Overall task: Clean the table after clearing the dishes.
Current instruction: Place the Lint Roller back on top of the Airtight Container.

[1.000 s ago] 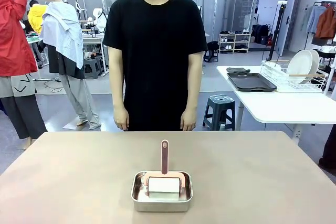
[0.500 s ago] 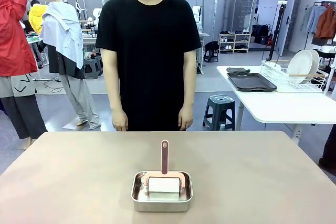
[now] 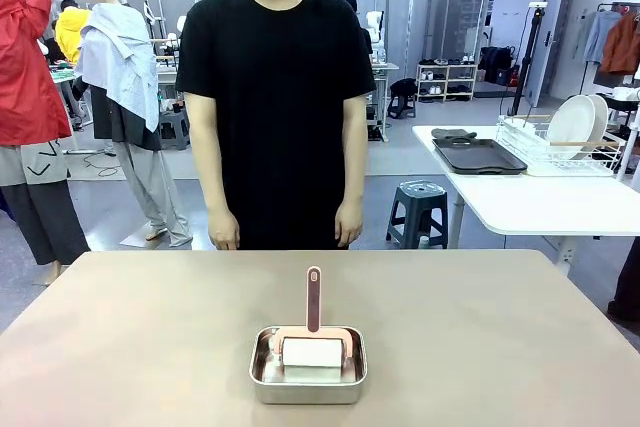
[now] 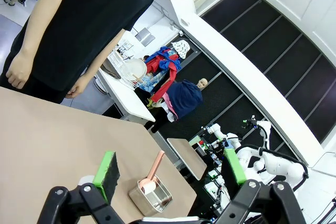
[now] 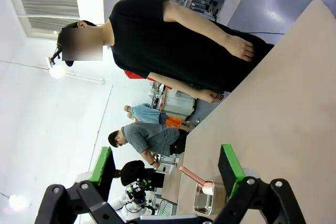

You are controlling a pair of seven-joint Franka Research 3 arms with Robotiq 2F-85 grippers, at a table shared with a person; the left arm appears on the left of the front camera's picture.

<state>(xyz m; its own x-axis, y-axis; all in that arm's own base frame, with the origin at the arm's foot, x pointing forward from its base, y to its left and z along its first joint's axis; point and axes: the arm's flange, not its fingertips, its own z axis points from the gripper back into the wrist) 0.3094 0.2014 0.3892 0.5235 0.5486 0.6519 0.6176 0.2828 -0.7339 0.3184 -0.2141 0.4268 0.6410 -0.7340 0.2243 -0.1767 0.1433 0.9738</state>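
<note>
The table (image 3: 130, 337) is bare of dishes, and a pink-handled roller (image 3: 313, 339) lies in a steel tin (image 3: 306, 379) near its robot-side edge. The left gripper (image 4: 170, 174) and right gripper (image 5: 167, 170) are held wide apart and empty, well above it. If the thin handle is pinched off-centre, the roller may be twisted loose or the light tin dragged along.

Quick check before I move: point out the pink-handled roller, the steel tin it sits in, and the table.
pink-handled roller (image 3: 314, 299): front view, on the upright pink handle.
steel tin (image 3: 307, 390): front view, on its near wall.
table (image 3: 500, 347): front view, on the bare beige top right of the tin.
</note>
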